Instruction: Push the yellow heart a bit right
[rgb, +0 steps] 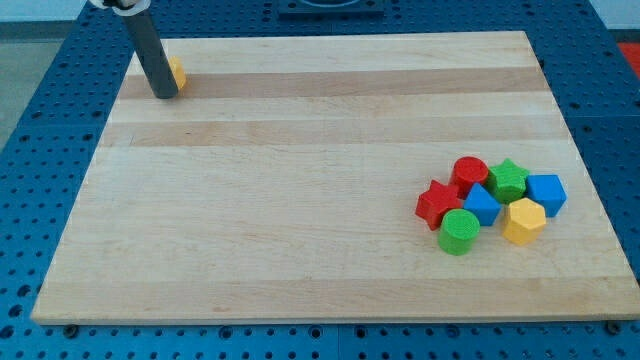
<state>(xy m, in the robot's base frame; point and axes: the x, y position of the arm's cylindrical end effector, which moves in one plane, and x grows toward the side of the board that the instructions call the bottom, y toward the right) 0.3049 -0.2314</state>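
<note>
Nearest you, a green cylinder (459, 231) fronts a cluster of seven blocks at the counter's (300, 200) right: two green, two red, two blue, one yellow hexagon (523, 221). Up in the top-left corner, my tip (165, 95) touches the yellow heart (177, 72), mostly hidden behind the rod. You'll see no pincer here.
</note>
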